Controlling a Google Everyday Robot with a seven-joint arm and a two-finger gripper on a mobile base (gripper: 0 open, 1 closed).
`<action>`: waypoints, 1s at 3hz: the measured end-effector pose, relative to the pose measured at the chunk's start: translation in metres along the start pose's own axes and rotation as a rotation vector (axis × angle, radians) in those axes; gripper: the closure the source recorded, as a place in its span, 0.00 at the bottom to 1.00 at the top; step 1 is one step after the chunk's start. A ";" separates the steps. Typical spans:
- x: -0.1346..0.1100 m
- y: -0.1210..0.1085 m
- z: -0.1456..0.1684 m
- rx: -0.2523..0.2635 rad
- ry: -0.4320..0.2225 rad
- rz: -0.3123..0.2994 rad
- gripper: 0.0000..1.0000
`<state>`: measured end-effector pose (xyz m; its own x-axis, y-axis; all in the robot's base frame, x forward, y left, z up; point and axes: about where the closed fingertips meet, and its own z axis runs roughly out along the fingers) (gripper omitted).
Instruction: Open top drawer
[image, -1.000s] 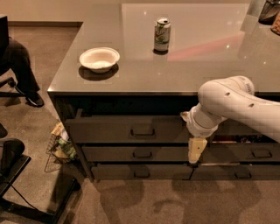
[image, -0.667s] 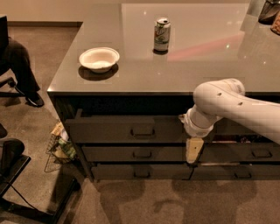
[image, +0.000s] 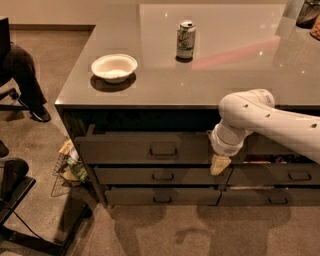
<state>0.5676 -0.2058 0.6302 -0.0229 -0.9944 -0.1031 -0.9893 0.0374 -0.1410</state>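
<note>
Bench (image: 240, 75) carries a white bowl (image: 114, 67) and a can (image: 185, 40), and just under its front edge sits the top drawer (image: 125, 148), a tall dark-grey front with a small central handle (image: 164, 150). The end effector (image: 220, 164) points downward at that front's lower right corner, well right of the handle; whether it is open cannot be told, but it is not holding anything.

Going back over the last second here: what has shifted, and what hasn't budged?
The arm carried the gripper slightly left along the cabinet front. It now hangs at the right end of the top drawer, away from the handle. Nothing was grasped or released. The drawer, bowl and can stayed as they were.
</note>
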 end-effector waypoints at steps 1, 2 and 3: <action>0.005 0.007 -0.006 -0.014 0.019 0.022 0.59; 0.005 0.007 -0.006 -0.014 0.019 0.022 0.81; 0.005 0.007 -0.010 -0.014 0.019 0.022 1.00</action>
<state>0.5594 -0.2115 0.6383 -0.0474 -0.9951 -0.0869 -0.9904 0.0581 -0.1250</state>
